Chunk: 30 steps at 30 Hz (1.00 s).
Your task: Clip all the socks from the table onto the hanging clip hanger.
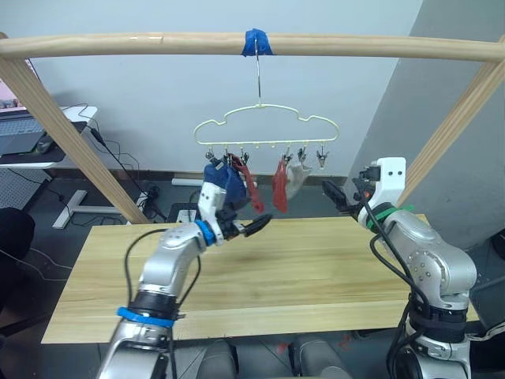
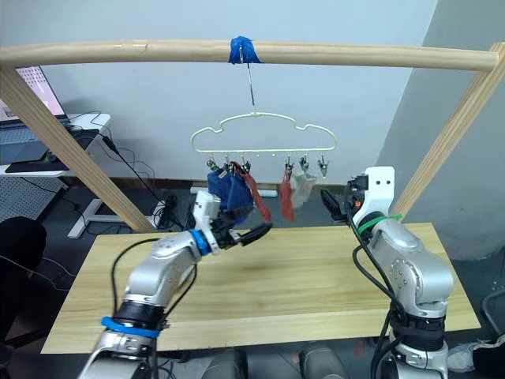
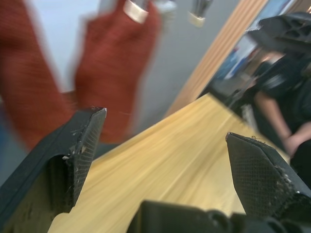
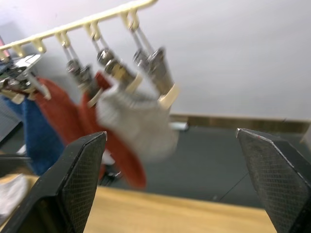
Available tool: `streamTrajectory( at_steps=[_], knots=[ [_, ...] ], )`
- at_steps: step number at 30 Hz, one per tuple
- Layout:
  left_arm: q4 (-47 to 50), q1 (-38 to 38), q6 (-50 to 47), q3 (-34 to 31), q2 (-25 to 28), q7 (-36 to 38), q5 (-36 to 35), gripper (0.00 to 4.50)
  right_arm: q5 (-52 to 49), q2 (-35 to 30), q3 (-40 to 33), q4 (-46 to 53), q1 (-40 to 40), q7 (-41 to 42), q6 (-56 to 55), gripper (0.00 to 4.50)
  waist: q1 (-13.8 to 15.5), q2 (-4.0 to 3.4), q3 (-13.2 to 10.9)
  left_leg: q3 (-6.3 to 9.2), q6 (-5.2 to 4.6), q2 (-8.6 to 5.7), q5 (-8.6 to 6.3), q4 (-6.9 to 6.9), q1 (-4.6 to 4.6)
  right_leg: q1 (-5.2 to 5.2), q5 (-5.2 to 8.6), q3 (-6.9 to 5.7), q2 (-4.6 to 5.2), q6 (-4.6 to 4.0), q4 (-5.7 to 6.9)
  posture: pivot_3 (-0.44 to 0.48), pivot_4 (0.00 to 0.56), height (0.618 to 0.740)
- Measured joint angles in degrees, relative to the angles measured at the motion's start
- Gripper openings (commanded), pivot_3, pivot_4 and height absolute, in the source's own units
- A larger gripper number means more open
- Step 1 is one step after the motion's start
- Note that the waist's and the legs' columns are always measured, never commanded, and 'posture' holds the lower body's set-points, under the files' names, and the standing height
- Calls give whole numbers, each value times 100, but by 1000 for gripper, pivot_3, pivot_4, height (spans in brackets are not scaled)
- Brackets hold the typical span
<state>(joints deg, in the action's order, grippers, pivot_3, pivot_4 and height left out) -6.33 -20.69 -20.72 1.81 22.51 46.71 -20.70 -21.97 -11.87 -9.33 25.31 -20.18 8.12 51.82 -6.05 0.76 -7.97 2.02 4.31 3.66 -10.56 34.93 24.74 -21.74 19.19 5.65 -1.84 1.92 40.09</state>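
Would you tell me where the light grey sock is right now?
The light grey sock hangs clipped to the clip hanger, toward its right end, just right of a rust red sock and in front of the right gripper.

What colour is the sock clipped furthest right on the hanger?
Light grey sock, clearest in the right wrist view, beside a rust red sock.
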Motion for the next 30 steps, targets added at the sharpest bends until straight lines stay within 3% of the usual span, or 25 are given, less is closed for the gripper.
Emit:
streamTrajectory(
  at_steps=[5, 9, 18, 30],
  knots=[
    [657, 324, -533, -190, 444, 83, -204, 4488, 516, -41, 336, -266, 147, -70, -805, 4500, 127, 1, -1, 1, 0, 2, 0, -1, 0, -1, 0, -3, 0, 0, 0, 12, 118, 740],
    [1176, 523, -565, -285, 546, -37, -220, 4500, 729, 54, 504, -413, 151, -84, -1259, 3187, 187, 1, 0, 0, 0, 2, 0, 0, 0, 0, 0, -2, 1, 0, -1, 25, 116, 740],
    [1536, 637, 23, -449, 520, 294, -515, 4500, 1239, 324, 770, -1013, -16, -329, -1990, 3187, 295, 2, 0, -4, 0, 2, 0, 1, -2, -1, -1, 1, 1, -3, 1, 26, 111, 740],
    [1865, 515, -270, -433, 424, 674, -1187, 4500, 1671, 578, 825, -1527, -310, -734, -2399, 3187, 304, 2, 0, -3, 0, 3, 0, 1, -2, -1, -15, -1, 1, -27, 2, 29, 116, 740]
  ],
)
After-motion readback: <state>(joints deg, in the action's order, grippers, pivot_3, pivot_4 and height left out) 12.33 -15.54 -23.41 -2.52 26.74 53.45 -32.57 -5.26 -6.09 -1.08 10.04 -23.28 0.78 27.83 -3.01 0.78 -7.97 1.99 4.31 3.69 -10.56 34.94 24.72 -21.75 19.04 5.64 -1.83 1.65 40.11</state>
